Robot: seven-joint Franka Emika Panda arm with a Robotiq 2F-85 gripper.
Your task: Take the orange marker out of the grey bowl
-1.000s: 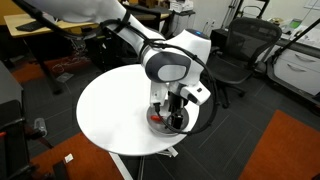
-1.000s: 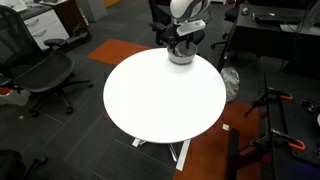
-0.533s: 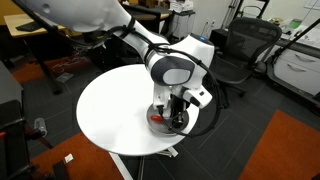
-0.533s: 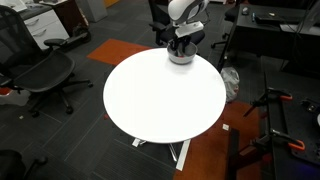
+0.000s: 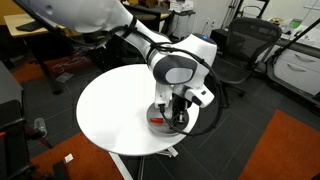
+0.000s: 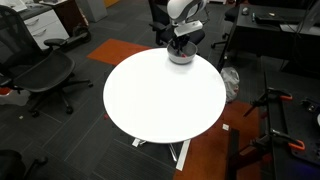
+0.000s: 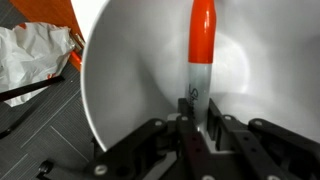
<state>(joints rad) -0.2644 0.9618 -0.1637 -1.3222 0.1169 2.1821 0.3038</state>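
Note:
The orange marker (image 7: pixel 201 45) lies inside the grey bowl (image 7: pixel 125 90) in the wrist view, its red-orange part pointing up the frame and its paler grey end toward me. My gripper (image 7: pixel 196 118) is shut on that paler end, one finger on each side. In both exterior views the gripper (image 5: pixel 174 115) reaches down into the bowl (image 5: pixel 160 122) at the table's edge; a red bit of the marker (image 5: pixel 155 117) shows beside the fingers. From the opposite side the bowl (image 6: pixel 181 57) sits under the gripper (image 6: pixel 181 45) and the marker is partly hidden.
The bowl stands on a round white table (image 5: pixel 110 110) near its rim (image 6: pixel 160 95). Office chairs (image 5: pixel 235 50) and dark carpet surround it. White crumpled plastic (image 7: pixel 30 55) and an orange floor patch (image 7: pixel 45 12) show past the table edge.
The fingers have closed from open onto the marker's pale end. The arm has sunk slightly toward the bowl; the bowl has not moved.

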